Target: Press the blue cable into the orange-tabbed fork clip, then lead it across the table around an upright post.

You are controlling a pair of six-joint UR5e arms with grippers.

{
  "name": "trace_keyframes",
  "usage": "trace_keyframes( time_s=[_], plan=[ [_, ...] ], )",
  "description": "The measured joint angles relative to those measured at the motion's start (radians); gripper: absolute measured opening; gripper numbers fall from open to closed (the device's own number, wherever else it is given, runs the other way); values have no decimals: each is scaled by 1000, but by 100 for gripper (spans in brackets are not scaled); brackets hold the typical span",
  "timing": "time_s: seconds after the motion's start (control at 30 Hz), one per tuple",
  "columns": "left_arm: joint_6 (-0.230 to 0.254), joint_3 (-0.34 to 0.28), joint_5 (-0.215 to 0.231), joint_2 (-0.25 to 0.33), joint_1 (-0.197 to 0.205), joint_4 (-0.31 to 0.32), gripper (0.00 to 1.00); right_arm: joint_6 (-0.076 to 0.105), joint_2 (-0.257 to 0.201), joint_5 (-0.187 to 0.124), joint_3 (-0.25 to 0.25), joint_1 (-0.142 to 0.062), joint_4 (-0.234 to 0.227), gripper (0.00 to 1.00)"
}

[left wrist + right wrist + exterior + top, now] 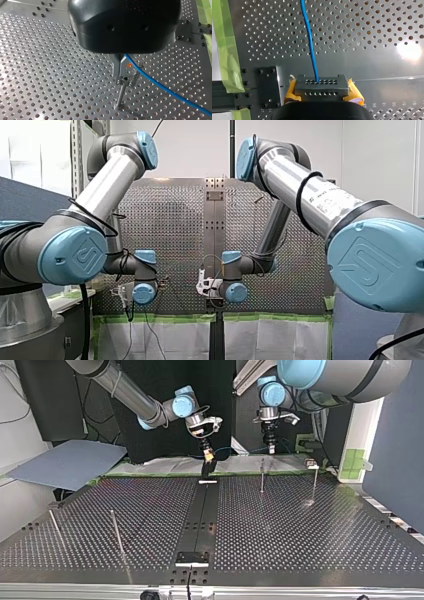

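My right hand (321, 87) is pressed together on the thin blue cable (310, 45). The cable comes out of the hand's grey, hole-dotted tips, which sit between the yellow pads (355, 92), and runs straight ahead of the hand over the perforated metal surface (374, 30). A strip of green tape (225, 50) lies off to one side of that hand. The narrow metal fingers of my left hand (120, 72) stand pressed together. The cable leaves from just beside them, close under the black body, and slants away over the surface. Whether they actually pinch it I cannot tell. Right under those fingertips sits the small metal fork clip (127, 79) on top of a thin upright metal post (120, 96). Its orange tab (129, 65) shows just beside the fingers, under the cable.
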Motion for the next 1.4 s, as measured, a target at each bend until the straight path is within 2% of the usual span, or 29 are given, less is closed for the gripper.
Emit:
trace_keyframes(
  time_s=[0.17, 0.53, 0.87, 1.07, 1.4],
  plan=[
    [-20, 12, 6, -20, 7, 0, 0, 1, 2, 1, 0, -3, -1, 0],
    [-39, 93, 21, -106, 13, -25, 0, -6, 4, 0, -4, -12, 2, 0],
    [-39, 135, 13, -111, 37, -86, 0, -10, 6, -1, -13, -13, 5, 0],
    [-42, 141, 15, -111, 50, -95, 0, -21, 7, -3, -20, -8, 10, 0],
    [-43, 167, 35, -111, 57, -107, 0, -23, 7, -2, -37, -11, 24, 0]
  ],
)
